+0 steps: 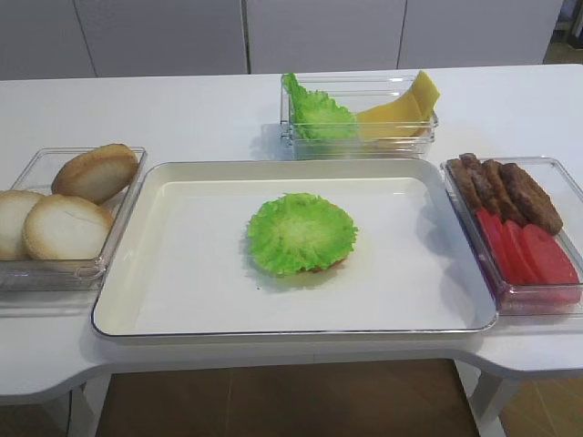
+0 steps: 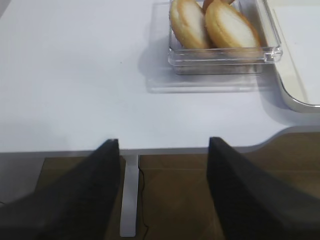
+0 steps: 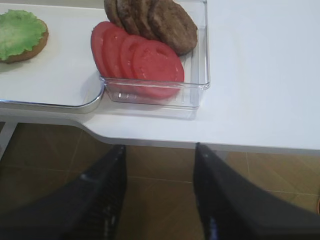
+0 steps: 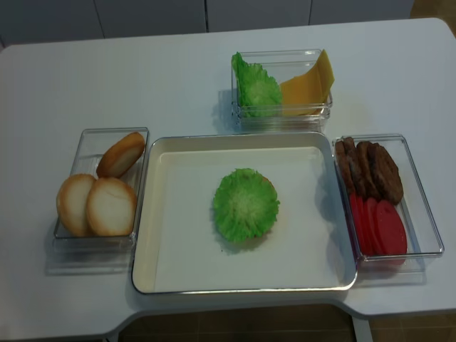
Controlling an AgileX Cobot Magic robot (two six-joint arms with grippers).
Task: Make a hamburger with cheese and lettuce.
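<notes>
On tray (image 1: 182,300): lettuce (image 1: 301,232) | right wrist only: hamburger (image 3: 31,51) rim beneath

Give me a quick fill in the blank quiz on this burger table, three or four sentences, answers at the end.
1. The lettuce in the tray lies on top of a ____ half.
2. The cheese shares its clear container with spare ____ leaves.
3. The tomato slices share a box with brown ____.
4. The left gripper and right gripper both have their jaws ____ and hold nothing.

Answers: bun; lettuce; patties; open
</notes>
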